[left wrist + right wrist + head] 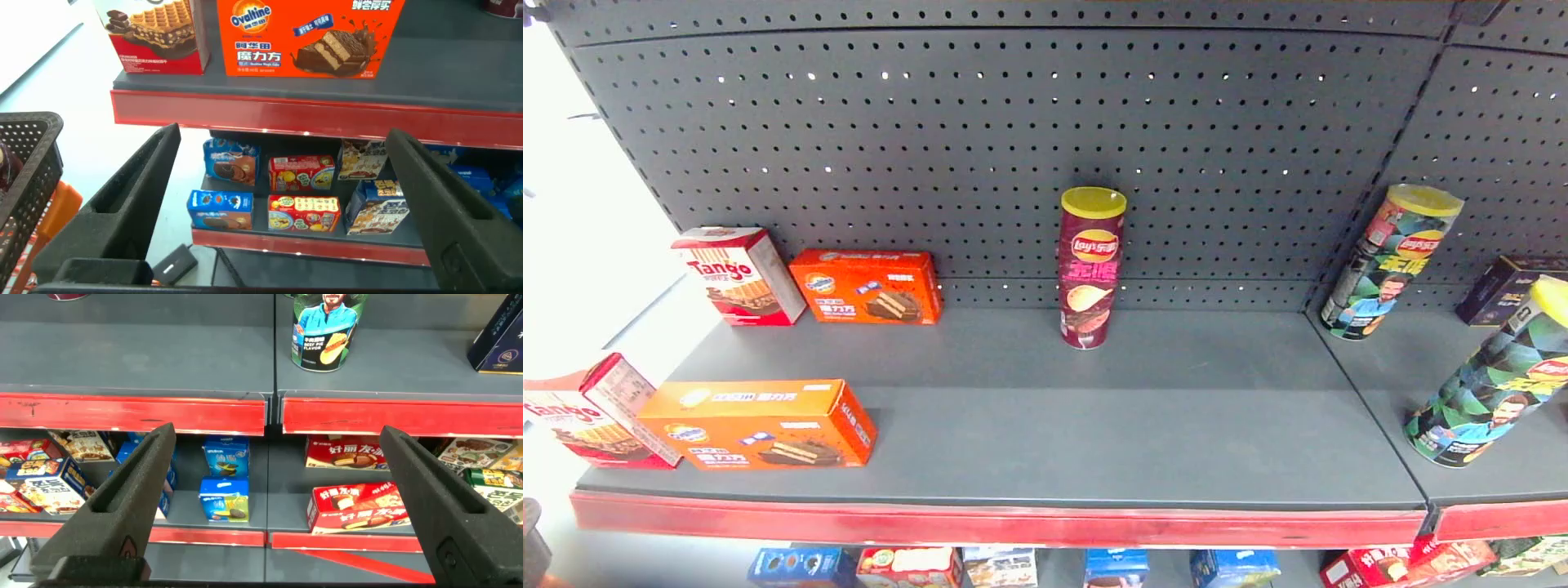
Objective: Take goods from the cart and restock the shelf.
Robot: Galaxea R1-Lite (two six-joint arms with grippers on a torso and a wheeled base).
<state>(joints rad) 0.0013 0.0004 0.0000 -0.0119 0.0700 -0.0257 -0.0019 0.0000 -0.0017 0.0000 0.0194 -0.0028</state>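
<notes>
Cart (24, 175): black basket just beside L gripper (282, 135); contents hard to tell.
L gripper: fingers wide apart, empty, prob. ready to pick.
Shelf (1045, 425): orange box (760, 425) front-left, chip can (1091, 265) mid, bare gap btw. to fill.
R gripper (278, 433): spread wide, nothing held.

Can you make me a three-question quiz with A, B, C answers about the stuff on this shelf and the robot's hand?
1. Where is the dark red chips can on the shelf?
A) standing at the back, in the middle
B) lying at the front edge
C) on top of a box

2. How many orange boxes are on that shelf?
A) one
B) two
C) five

3. How is the left hand?
A) open and empty
B) shut on a can
C) shut on a box

Answers: 1 A, it stands upright, far from the front edge; 2 B, one at the back, one at the front; 3 A, it is spread wide with nothing in it.
</notes>
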